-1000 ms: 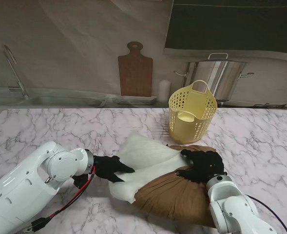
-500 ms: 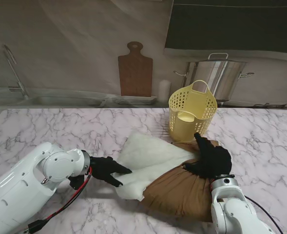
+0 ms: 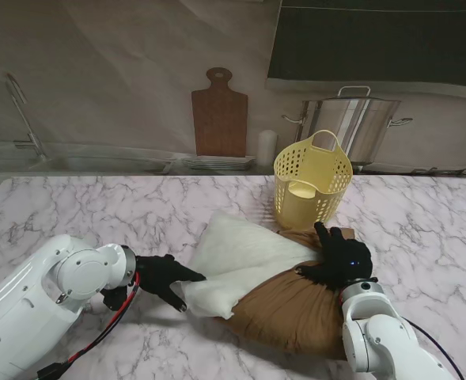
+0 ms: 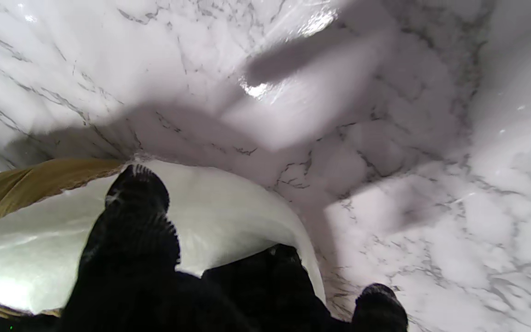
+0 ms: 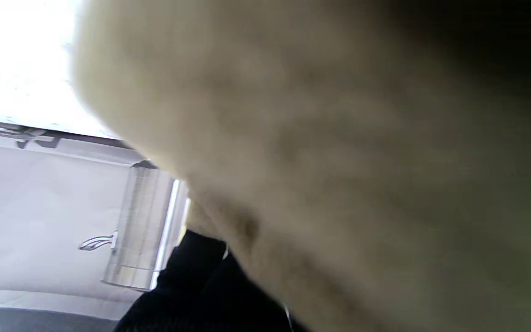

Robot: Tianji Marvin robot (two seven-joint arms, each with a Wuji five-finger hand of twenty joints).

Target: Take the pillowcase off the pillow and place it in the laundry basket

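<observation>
Half of the white pillow [image 3: 236, 261] sticks out of the brown pillowcase [image 3: 288, 313], both lying on the marble tabletop [image 3: 98, 210] just nearer to me than the yellow laundry basket [image 3: 312, 186]. The left hand [image 3: 163, 277] pinches the pillow's bare corner; the right hand [image 3: 339, 260] grips bunched pillowcase cloth

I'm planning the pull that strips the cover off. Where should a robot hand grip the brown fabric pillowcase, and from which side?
Grip the brown fabric pillowcase at its bunched open edge, where the white pillow emerges, coming from the right. The gathered folds there offer loose cloth to pinch. The right robot hand already rests there, while the left robot hand holds the pillow's exposed end.
</observation>
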